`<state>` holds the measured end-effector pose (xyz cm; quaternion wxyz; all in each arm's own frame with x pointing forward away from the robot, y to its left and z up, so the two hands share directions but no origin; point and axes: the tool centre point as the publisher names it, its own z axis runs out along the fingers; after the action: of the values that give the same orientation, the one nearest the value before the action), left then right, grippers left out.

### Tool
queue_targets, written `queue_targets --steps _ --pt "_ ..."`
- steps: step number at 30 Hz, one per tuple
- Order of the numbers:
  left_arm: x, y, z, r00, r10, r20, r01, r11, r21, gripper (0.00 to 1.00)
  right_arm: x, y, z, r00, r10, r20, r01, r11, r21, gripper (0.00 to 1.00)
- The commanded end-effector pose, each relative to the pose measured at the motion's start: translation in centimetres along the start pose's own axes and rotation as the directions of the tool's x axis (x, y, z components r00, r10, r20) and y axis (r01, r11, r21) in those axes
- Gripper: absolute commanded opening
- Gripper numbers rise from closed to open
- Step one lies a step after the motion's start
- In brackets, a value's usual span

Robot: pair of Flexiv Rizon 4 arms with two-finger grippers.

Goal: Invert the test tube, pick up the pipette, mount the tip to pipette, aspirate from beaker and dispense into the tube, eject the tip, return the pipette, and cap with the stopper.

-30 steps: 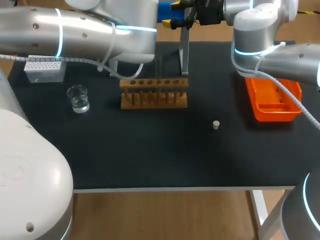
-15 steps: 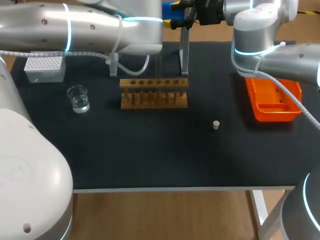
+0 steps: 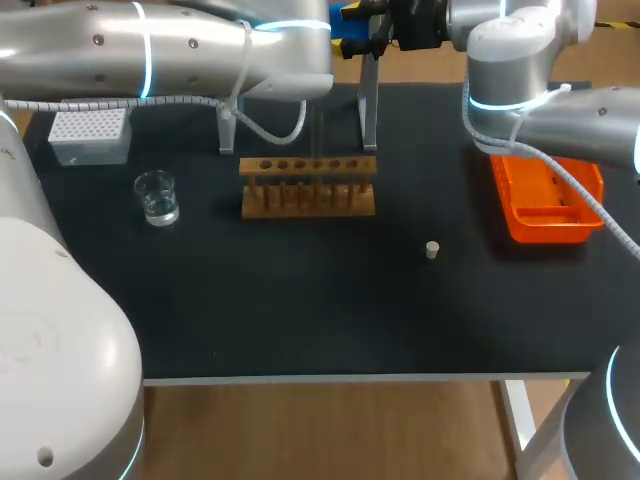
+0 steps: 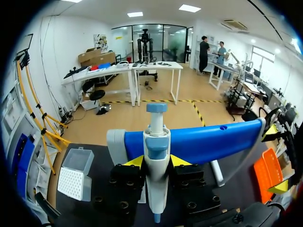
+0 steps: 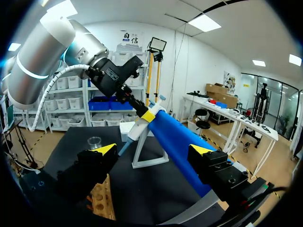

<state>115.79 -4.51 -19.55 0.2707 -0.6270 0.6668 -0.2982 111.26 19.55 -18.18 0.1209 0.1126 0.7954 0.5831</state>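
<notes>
**Head view.** The left arm (image 3: 170,45) lies long and level from the upper left to the top middle. Its end is hidden under its own bulk, beside the stand (image 3: 369,110). That reach suits the return step. The right gripper (image 3: 352,30) hangs at the top middle, with its arm folded in from the upper right. The tip box (image 3: 88,135) and beaker (image 3: 156,196) sit at the left, the rack (image 3: 308,187) in the centre and the stopper (image 3: 432,250) right of centre. All stand well apart, apparently with only the rack and stopper still needed.

**Left wrist view.** The left gripper (image 4: 156,161) presses both yellow tips against the pipette (image 4: 156,142) from two sides, just under its head. The pipette stands upright, plunger uppermost, in front of the stand's blue bar. I cannot tell whether it is off its hook.

**Right wrist view.** The right gripper's fingers are spread wide and hold nothing. The blue bar runs out ahead between them, not gripped. At the bar's far end the left gripper slants down onto the pipette. The right arm seems parked clear of the pipette's return.
</notes>
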Motion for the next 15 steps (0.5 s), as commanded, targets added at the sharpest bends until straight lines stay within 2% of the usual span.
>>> queue_targets --steps 1,4,5,6,7,15 --pt "0.06 -0.09 0.15 1.0 -0.002 -0.002 0.002 1.0 -0.011 0.0 -0.03 0.04 -0.11 1.0 0.0 -0.002 0.0 1.0 0.003 1.0" --pt "0.15 0.01 0.29 1.0 -0.004 -0.009 0.004 1.0 -0.022 0.02 -0.03 0.04 -0.11 1.0 0.0 -0.002 0.0 1.0 0.003 1.0" --pt "0.16 0.02 0.3 1.0 -0.005 -0.01 0.004 1.0 -0.022 0.23 -0.03 0.04 -0.11 1.0 0.0 -0.002 0.0 1.0 0.003 1.0" --pt "0.18 0.03 0.32 1.0 -0.006 -0.012 0.006 1.0 -0.023 0.75 -0.03 0.04 -0.11 1.0 0.0 -0.002 0.0 1.0 0.003 1.0" --pt "0.2 0.05 0.35 1.0 -0.008 -0.014 0.007 1.0 -0.024 1.0 -0.03 0.04 -0.11 1.0 0.0 -0.002 0.0 1.0 0.003 1.0" --pt "0.44 0.0 0.02 1.0 -0.013 -0.013 0.013 1.0 -0.017 1.0 -0.03 0.04 -0.11 1.0 0.0 -0.002 0.0 1.0 0.003 1.0"
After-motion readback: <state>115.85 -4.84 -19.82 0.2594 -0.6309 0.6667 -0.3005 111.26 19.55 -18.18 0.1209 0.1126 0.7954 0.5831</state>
